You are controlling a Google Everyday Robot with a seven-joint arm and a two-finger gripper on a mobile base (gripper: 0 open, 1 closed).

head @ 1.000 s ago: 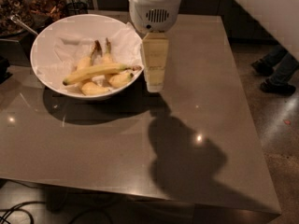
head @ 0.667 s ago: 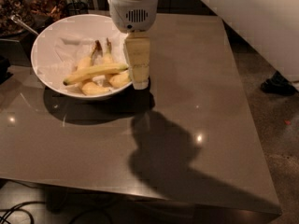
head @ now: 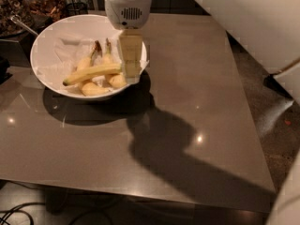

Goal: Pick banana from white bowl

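Observation:
The white bowl (head: 51, 32) sits at the table's back left, lined with crumpled white paper. In it the long yellow banana (head: 91, 72) lies nearly level, its left tip low and its right end reaching under the gripper. Shorter stubby bananas (head: 93, 89) with brown stems lie beside and under it. My gripper (head: 131, 76) hangs down from the white wrist (head: 127, 8) over the bowl's right side, its pale fingers at the right end of the long banana.
The grey table (head: 187, 102) extends right and forward of the bowl, with the arm's shadow across it. Dark containers of snacks (head: 42, 3) stand behind the bowl at the back left. The floor drops off at the right.
The gripper has moved left, from beside the bowl's right rim to over the bowl at the long banana's right end.

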